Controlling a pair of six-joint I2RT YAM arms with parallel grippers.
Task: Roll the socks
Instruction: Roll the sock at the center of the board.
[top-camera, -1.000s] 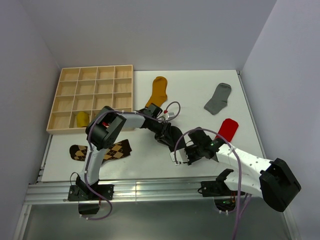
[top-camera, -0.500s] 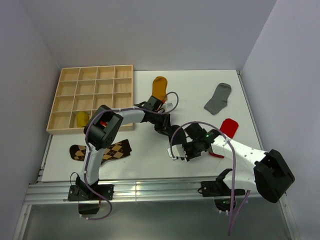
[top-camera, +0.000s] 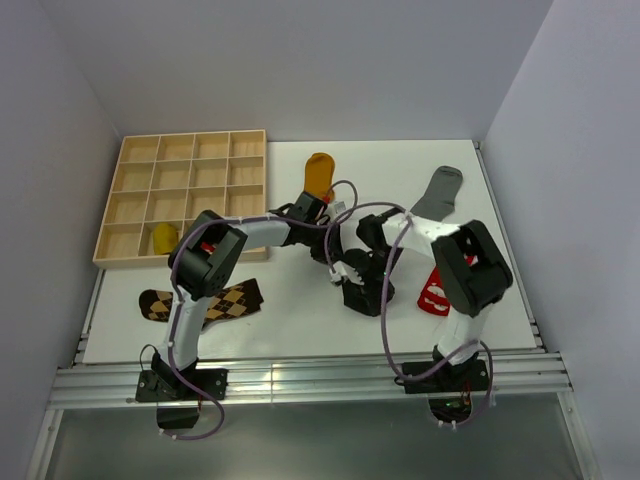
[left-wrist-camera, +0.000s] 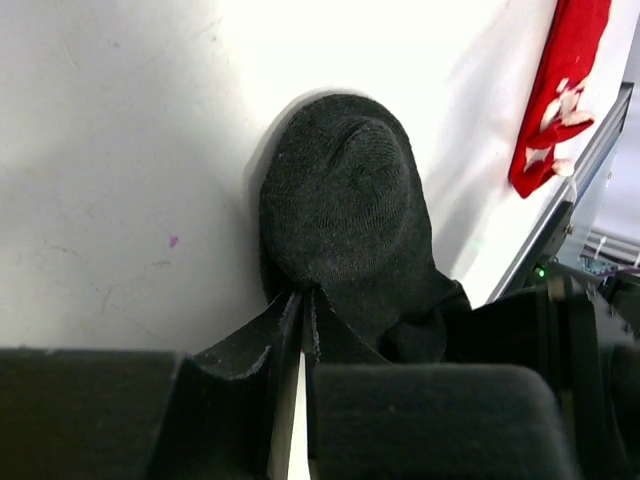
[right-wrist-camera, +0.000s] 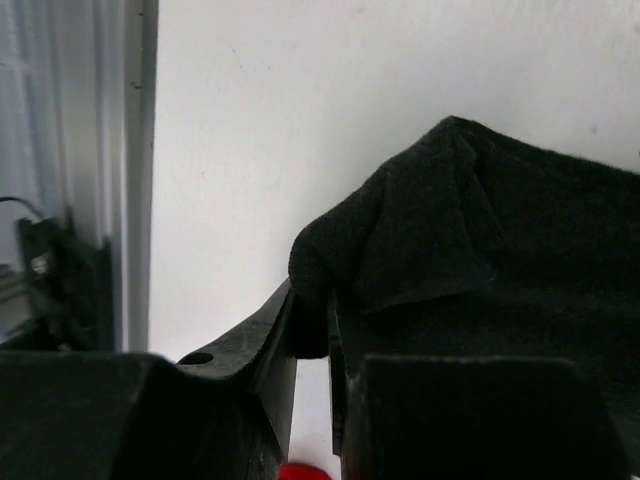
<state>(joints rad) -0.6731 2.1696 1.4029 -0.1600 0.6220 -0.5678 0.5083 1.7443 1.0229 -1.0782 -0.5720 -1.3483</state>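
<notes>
A black sock (top-camera: 362, 298) lies bunched on the white table between my two grippers. My left gripper (top-camera: 340, 268) reaches in from the left. In the left wrist view it (left-wrist-camera: 302, 298) is shut on the near edge of the black sock (left-wrist-camera: 345, 210), which bulges out beyond the fingertips. My right gripper (top-camera: 372, 278) comes down from the far side. In the right wrist view it (right-wrist-camera: 312, 315) is shut on a fold of the black sock (right-wrist-camera: 480, 230). A red sock with white print (top-camera: 437, 290) lies just right of them and also shows in the left wrist view (left-wrist-camera: 560, 90).
A mustard yellow sock (top-camera: 318, 175) lies flat behind the left wrist, and a grey sock (top-camera: 437, 195) at the far right. A brown argyle sock (top-camera: 225, 300) lies at the front left. The wooden grid tray (top-camera: 185, 150) holds a yellow bundle (top-camera: 163, 237).
My right arm has folded back, turning its gripper in place at the black sock. My left gripper shifted slightly away. The red sock's near end now lies uncovered, its far end mostly hidden by my right arm.
</notes>
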